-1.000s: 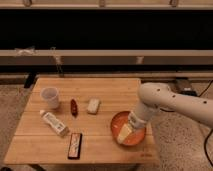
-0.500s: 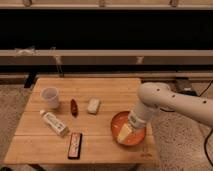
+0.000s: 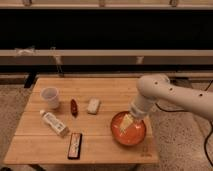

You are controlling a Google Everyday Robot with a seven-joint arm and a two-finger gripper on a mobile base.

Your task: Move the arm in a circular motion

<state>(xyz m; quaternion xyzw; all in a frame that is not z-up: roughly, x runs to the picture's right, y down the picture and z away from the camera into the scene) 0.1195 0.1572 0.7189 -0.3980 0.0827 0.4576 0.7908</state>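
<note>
The arm [image 3: 170, 95] is thick, smooth and white with rounded joints and small dark dots. It reaches in from the right edge and bends down over the right side of the wooden table [image 3: 112, 87]. Its pale yellowish tip, the gripper [image 3: 127, 123], hangs over or inside an orange bowl [image 3: 129, 129] near the table's front right. Whether the tip touches the bowl cannot be made out.
On the table stand a white cup [image 3: 50, 97] at the left, a small red object [image 3: 74, 106], a pale block [image 3: 93, 105], a white tube or bottle lying down [image 3: 54, 122] and a dark flat bar [image 3: 75, 145] near the front edge. A dark wall with rails runs behind.
</note>
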